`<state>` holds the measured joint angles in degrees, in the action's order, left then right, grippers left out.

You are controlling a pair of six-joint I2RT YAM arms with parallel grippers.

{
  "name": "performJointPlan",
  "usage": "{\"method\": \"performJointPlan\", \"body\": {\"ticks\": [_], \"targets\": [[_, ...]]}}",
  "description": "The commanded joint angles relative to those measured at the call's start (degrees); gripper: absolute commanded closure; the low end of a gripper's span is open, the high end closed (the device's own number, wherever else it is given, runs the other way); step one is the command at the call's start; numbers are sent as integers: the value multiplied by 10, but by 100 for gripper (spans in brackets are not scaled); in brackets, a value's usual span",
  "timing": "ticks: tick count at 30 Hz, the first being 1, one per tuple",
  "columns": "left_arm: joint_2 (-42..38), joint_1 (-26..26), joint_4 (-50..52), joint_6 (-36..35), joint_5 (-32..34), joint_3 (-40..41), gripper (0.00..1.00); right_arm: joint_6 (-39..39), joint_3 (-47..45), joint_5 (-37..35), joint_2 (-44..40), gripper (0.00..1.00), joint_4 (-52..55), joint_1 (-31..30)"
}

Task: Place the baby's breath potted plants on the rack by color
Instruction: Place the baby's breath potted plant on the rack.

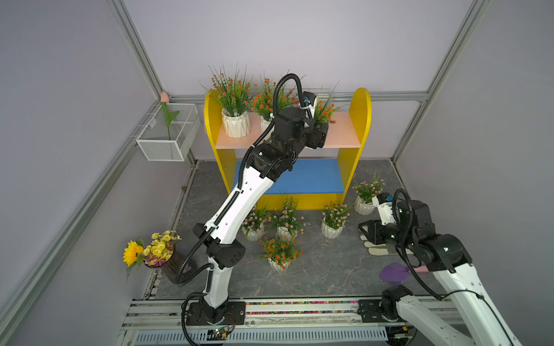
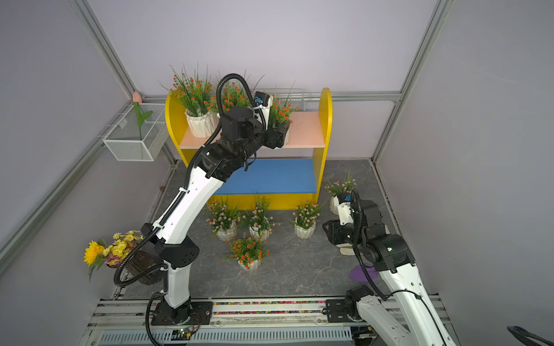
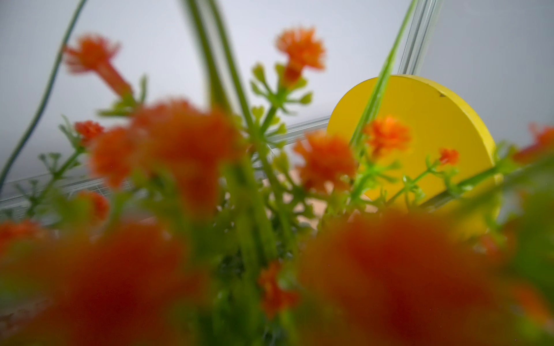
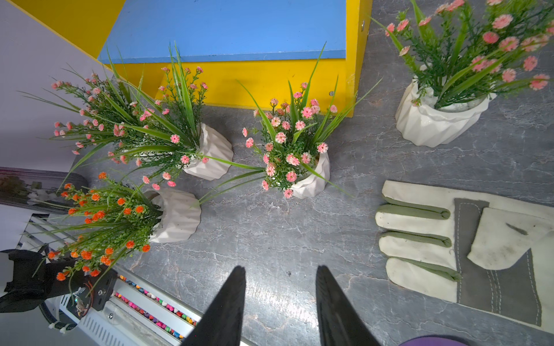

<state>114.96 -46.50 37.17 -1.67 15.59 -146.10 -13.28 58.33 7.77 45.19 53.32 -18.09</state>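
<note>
Right, up at the rack (image 1: 362, 119): the left gripper (image 1: 320, 136) is clenched round the pot of the third orange plant (image 1: 325, 112), right at the front edge of the peach upper board (image 1: 344, 131). Whether the pot touches the board, I cannot tell. The first orange plant (image 1: 232, 90) and second orange plant (image 1: 265, 102) stand on the same board towards its left end. Open peach board runs from the held plant to the right side panel. Below, the blue lower board (image 1: 314, 176) shows wide, with the left arm crossing its left end.

Down on the table (image 1: 329, 269), the fourth orange plant (image 1: 280, 251) stands in front of three pink plants (image 1: 287, 218) strung along the rack's foot. A fourth pink plant (image 1: 368, 188) sits off by the right panel.

The right gripper (image 4: 281, 269) hangs over bare table, fingers spread, nothing between them, the glove (image 4: 449, 239) just beside.

The left wrist view gives only blurred orange blossoms and the panel's rounded yellow top (image 3: 425, 119), with pot and fingers hidden. A top view catches a sliver of white pot (image 2: 287, 138) past the gripper. The right wrist view shows most of the glove, while in both top views the right arm covers much of it.
</note>
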Motion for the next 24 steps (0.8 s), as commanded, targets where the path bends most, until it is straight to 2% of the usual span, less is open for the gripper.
{"method": "performJointPlan", "body": {"ticks": [1, 13, 24], "targets": [[5, 5, -37, -21, 47, -35, 79, 2, -8, 8, -7, 58, -5, 2], [16, 30, -23, -38, 80, -43, 79, 2, -7, 5, -9, 58, -5, 2], [25, 82, -11, -12, 36, -46, 80, 2, -7, 3, -8, 58, -4, 2]]}}
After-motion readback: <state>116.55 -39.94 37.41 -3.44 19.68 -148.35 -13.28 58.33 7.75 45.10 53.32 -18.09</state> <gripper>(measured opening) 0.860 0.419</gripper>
